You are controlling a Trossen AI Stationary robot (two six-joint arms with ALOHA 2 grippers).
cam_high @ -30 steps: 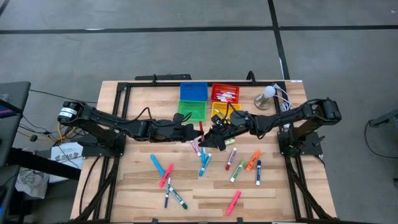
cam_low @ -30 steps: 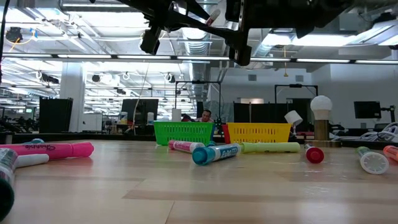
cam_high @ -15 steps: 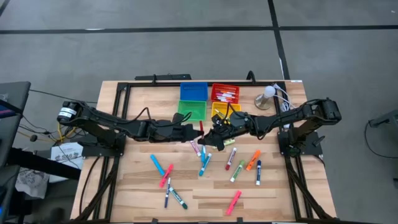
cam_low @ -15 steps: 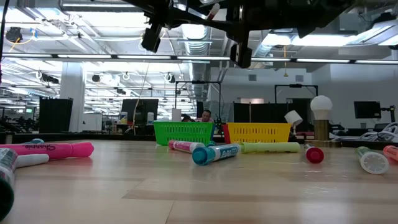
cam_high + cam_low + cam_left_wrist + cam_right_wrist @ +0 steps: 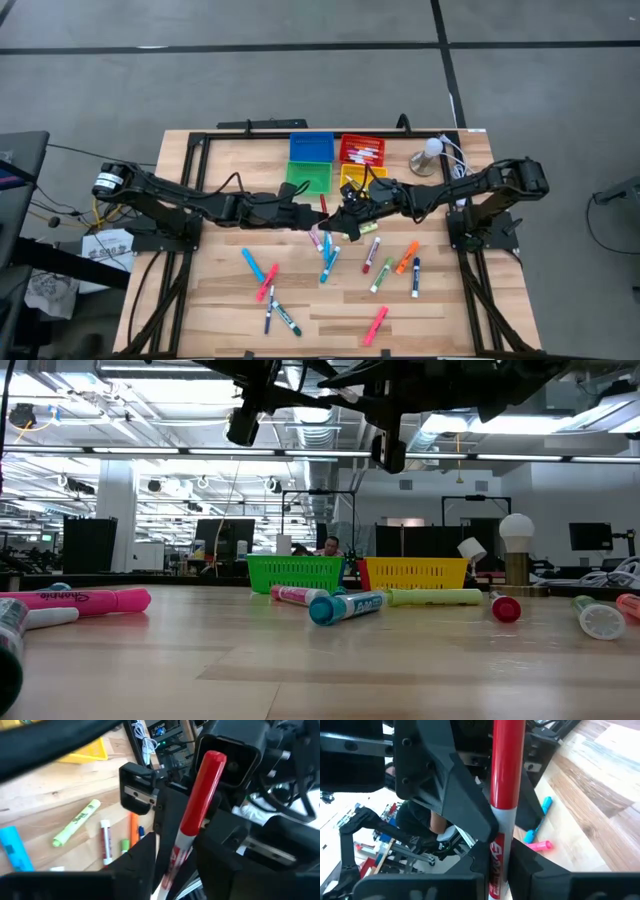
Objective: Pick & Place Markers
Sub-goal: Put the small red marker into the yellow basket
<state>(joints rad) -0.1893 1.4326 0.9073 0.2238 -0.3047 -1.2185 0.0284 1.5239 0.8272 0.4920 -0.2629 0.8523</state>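
Markers [image 5: 325, 262] are lying scattered over the wooden table [image 5: 220, 300], most of them on the side of the green bin [image 5: 308, 176] away from the table's far edge, in pink, blue, green, orange and purple. One red marker [image 5: 323, 207] is being held up in the air just beside the green bin, between the two arms, which are meeting there above the table's middle.

The right pincer [image 5: 340, 222] is clenching this red marker: in the right wrist view the red cap and the white printed barrel [image 5: 501, 825] are sitting tight between its two dark fingers [image 5: 447, 795]. The left pincer [image 5: 308, 214] is reaching to the same marker from the other side; in the left wrist view the red marker [image 5: 192, 822] is standing between its fingers [image 5: 145, 855], whose jaws are looking slackened around the barrel (whether they are actually touching it cannot be told).

In the low view both pincers are hanging high above the table, well over the green bin [image 5: 294, 572] and the yellow bin [image 5: 416, 572], with the marker's tip [image 5: 345, 372] showing between them. Next to the green bin, a blue bin [image 5: 311, 147] and a red bin [image 5: 362, 150] are standing toward the far edge, the red one holding several markers already. A small white-headed lamp [image 5: 430, 155] is sitting to the right of the red bin, near the table's far right corner.
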